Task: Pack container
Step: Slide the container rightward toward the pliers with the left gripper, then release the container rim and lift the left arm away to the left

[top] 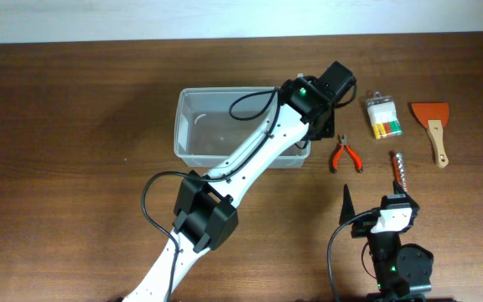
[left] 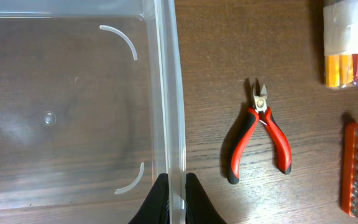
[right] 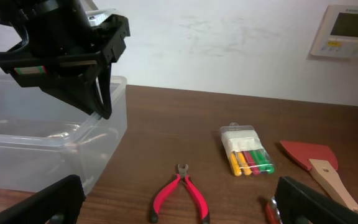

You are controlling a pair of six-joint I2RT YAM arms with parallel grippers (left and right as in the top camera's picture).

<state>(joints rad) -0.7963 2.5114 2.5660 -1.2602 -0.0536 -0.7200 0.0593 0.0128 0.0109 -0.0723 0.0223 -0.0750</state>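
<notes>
With our left pincer (left: 176, 190) we are pinching the right wall of the container (left: 166, 93), which is sitting mid-table, toward the far edge. Our right pincer (top: 372, 210) is hovering spread wide.

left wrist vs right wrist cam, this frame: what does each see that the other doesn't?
Left wrist only: a top-down look into the container, plus the orange strip of silver sockets in full. The right wrist shows at most a red sliver of it.
Right wrist only: the scraper with red blade and wooden handle, and a wall control panel.
Both: the container, the left gripper with jaws shut on its wall, the red-handled pliers, and the clear pack of coloured sticks.
</notes>
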